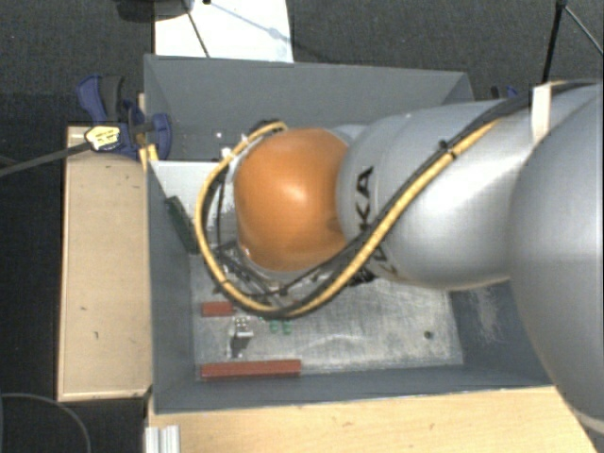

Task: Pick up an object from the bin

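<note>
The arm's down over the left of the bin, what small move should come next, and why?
Probably a short straight lift to check. The orange cover hangs low over the bin's left half, hiding what is under it; a small red block, a metal bit and a long red bar lie close by, so sideways moves might knock them.

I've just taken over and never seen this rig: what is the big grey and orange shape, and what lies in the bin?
The camera looks down on a grey metal bin from above. The big grey shape is a robot arm reaching in from the right; the orange dome is a cover on its wrist. On the bin floor lie a long reddish-brown bar, a small reddish block, a small metal piece and a dark stick. Whether anything is held is hidden beneath the cover.
</note>
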